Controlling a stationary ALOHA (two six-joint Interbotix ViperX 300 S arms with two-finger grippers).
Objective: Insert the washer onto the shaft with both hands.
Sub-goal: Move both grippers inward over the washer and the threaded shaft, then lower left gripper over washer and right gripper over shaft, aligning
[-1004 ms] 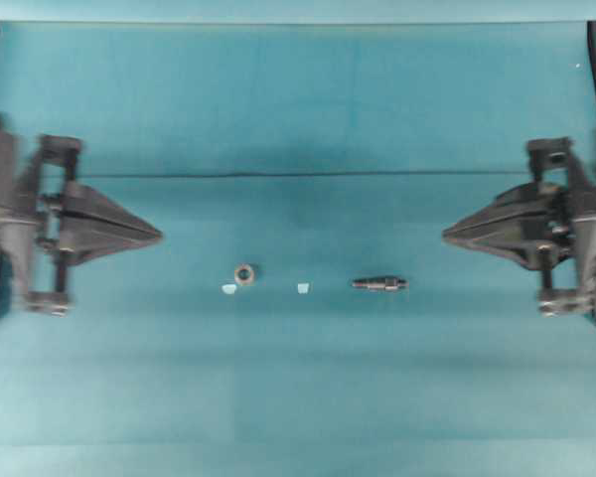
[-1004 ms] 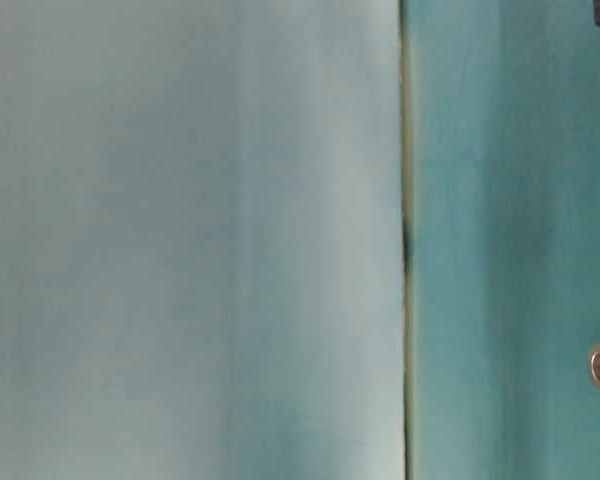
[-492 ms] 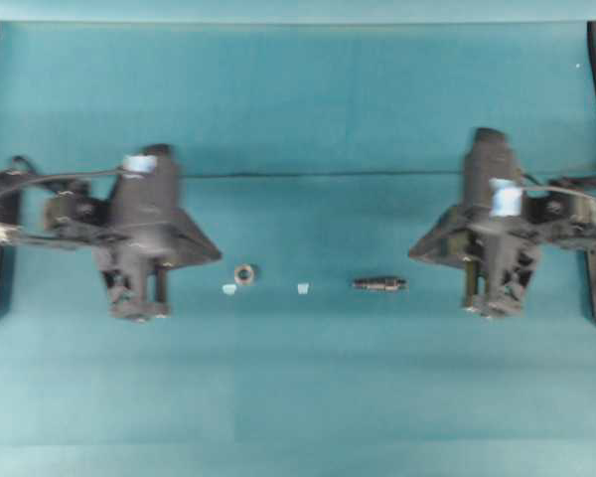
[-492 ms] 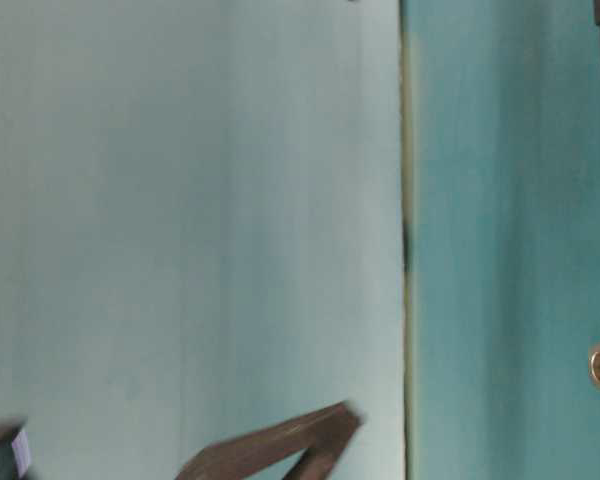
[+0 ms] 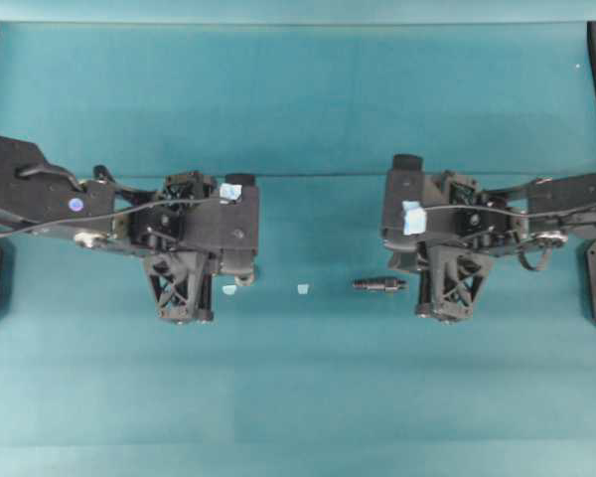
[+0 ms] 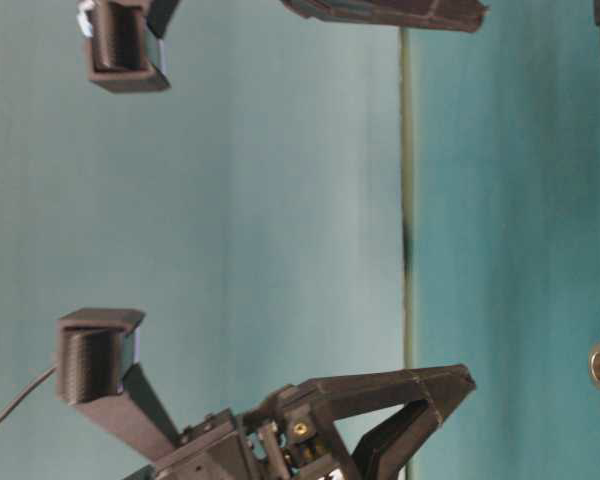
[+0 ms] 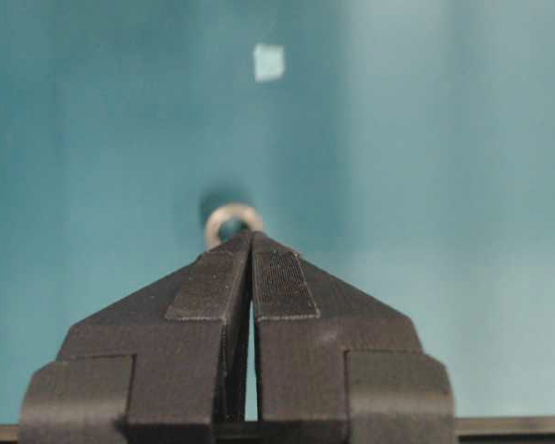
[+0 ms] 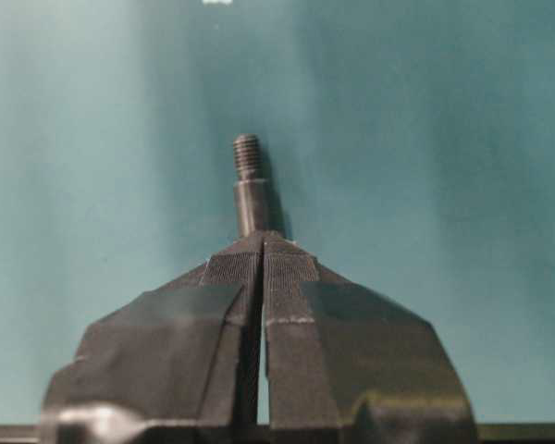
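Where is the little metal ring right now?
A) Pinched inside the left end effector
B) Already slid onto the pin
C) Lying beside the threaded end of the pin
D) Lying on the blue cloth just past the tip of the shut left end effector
D: in the left wrist view the washer lies flat on the cloth beyond the left end effector, whose jaws are pressed together and hold nothing.

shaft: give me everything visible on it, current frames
The shaft is a small dark grey metal stepped pin lying flat on the teal mat, its axis left-right in the overhead view. One end is threaded and narrower. The shut right hand hangs over its other end; contact is unclear. A pale scrap lies apart.
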